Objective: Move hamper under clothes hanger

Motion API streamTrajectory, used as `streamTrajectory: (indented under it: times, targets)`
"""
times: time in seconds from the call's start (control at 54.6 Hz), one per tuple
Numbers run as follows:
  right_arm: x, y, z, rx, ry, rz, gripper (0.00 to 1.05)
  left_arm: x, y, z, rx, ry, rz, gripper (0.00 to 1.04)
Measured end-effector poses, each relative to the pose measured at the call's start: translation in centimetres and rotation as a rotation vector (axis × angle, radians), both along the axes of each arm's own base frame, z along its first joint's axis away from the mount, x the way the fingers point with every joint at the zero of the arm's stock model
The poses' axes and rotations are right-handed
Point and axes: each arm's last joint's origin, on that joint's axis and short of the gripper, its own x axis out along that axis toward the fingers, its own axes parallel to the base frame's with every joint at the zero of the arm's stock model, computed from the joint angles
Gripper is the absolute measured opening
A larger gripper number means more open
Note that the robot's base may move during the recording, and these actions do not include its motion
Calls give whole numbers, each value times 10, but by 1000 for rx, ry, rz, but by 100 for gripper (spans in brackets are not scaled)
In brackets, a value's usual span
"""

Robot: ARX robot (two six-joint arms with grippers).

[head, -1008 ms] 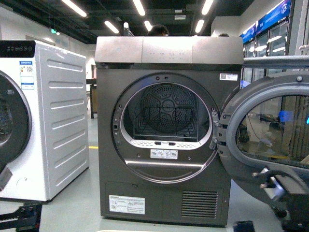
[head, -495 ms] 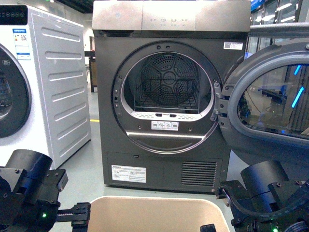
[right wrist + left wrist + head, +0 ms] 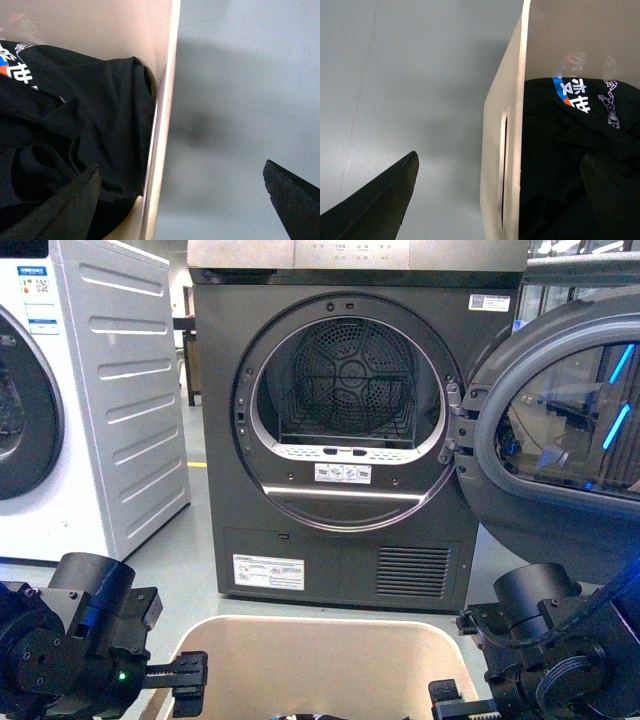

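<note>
Since half a second ago the front view has tipped lower: the dryer's control panel has nearly slid off the top edge, and the hamper and both arms show more fully at the bottom.

A smooth pale grey floor [image 3: 200, 550] runs back between the machines, with a short yellow line [image 3: 197, 464] far behind; the left wrist view shows a thin crack [image 3: 364, 80] in it. The grey dryer [image 3: 350, 570] fills the middle, its drum bare and its round door [image 3: 560, 440] swung wide to the right. A white washing machine [image 3: 110, 390] stands on the left, apart from the dryer by a narrow gap.

The hamper [image 3: 320, 640], cream-beige with rounded corners, sits on the floor just before the dryer, between the two arms. Black clothing [image 3: 90, 120] with a blue and white print lies crumpled inside it.

The left gripper [image 3: 498, 155] is spread wide and straddles the hamper wall at the oval handle slot [image 3: 503, 165], one finger outside over the floor, one inside above the clothing, neither touching the wall. The right gripper [image 3: 180, 165] is likewise spread wide across the opposite wall, gripping nothing.
</note>
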Motion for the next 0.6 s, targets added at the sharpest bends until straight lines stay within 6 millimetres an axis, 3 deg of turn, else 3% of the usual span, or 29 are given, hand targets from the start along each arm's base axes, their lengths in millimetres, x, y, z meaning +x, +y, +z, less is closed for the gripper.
streamTrajectory:
  times: [0.165,0.22,0.33,0.605]
  targets:
    - [-2,-1,-8,-14,27,-7,97,1,-1,-8,1,14,6,98]
    - [-3,0,-9,-18,34,-13,97,0,-2,-10,6,18,7,90]
    - [-5,1,-12,-40,49,-23,75,0,-6,-12,12,18,5,67]
    - [-8,6,-15,-51,65,-13,33,-1,-8,-12,22,-6,11,24]
